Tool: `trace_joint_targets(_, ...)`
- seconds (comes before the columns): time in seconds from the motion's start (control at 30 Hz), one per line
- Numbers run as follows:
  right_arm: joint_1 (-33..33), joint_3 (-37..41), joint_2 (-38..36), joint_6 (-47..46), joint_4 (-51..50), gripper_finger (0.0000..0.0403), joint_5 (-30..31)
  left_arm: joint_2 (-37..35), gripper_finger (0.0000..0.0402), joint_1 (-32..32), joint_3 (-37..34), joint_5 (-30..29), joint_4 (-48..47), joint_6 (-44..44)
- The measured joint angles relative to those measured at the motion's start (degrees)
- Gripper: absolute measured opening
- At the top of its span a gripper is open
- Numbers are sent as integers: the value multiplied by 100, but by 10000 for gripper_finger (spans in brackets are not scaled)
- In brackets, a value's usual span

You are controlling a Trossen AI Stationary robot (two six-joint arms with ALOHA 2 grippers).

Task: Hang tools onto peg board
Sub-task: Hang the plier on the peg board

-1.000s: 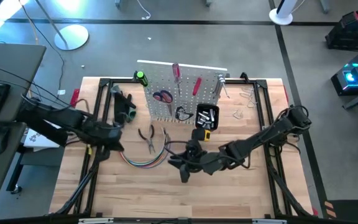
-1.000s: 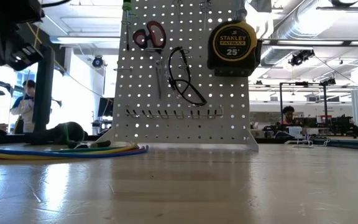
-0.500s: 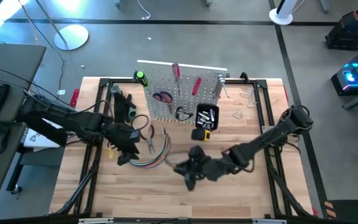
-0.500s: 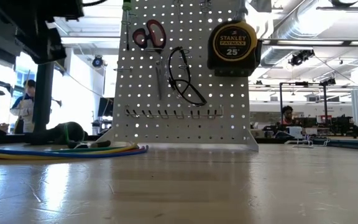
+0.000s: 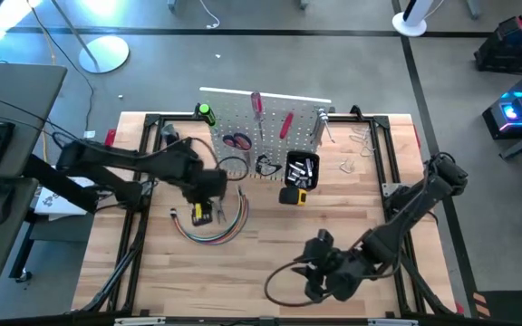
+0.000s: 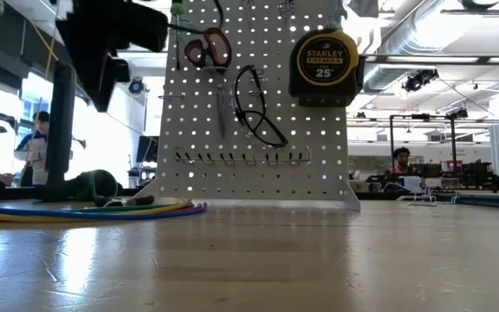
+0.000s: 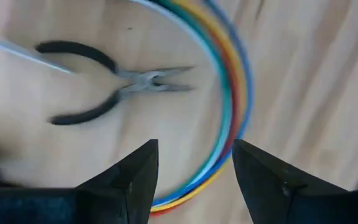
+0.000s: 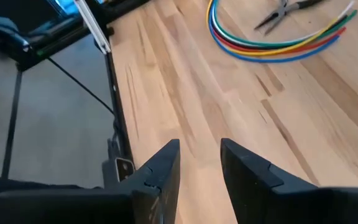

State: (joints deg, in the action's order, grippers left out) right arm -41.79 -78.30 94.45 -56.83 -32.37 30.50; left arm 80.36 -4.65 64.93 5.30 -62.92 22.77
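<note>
1. My left gripper (image 7: 194, 163) hangs over the black-handled needle-nose pliers (image 7: 114, 90) lying flat on the wooden tabletop (image 5: 270, 244), just in front of the left part of the white perforated peg board (image 5: 265, 136). Its jaws stand open with nothing between them.
2. From the left wrist camera the pliers lie ahead of my jaws and a little off to one side, not yet between them. They sit inside the curve of the bundle of coloured cables (image 7: 229, 93), which arcs between the jaws and the tool.
3. The pliers' long axis runs across my line of approach, handles at one end and open nose at the other, pointing toward the cables.
4. My left arm is much the nearer. My right gripper (image 8: 199, 163) waits well apart, high over the near right of the tabletop, jaws partly open and empty.
5. I judge I must move forward over the cables, then come down astride the handles.
</note>
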Motion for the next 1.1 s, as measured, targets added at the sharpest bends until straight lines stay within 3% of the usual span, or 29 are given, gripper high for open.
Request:
trace_joint_targets(0.2,-38,2,-4,-196,31,110,143,537,198,439,-100,-544,-230,-2718)
trace_joint_targets(0.43,-73,2,-6,-226,63,110,138,875,198,464,-1209,-890,838,-4281)
trace_joint_targets(0.5,-76,2,-6,-401,47,110,165,954,198,507,-1355,-1157,1183,-4477)
trace_joint_targets(0.7,39,4,-6,-528,42,110,425,1110,198,628,-1412,-1230,1855,-4671)
trace_joint_targets(0.87,177,4,-6,-530,43,110,291,1324,198,612,-1666,-1188,1469,-4856)
trace_joint_targets(1.1,312,4,-6,-489,45,110,283,1311,197,604,-1812,-1185,1669,-4661)
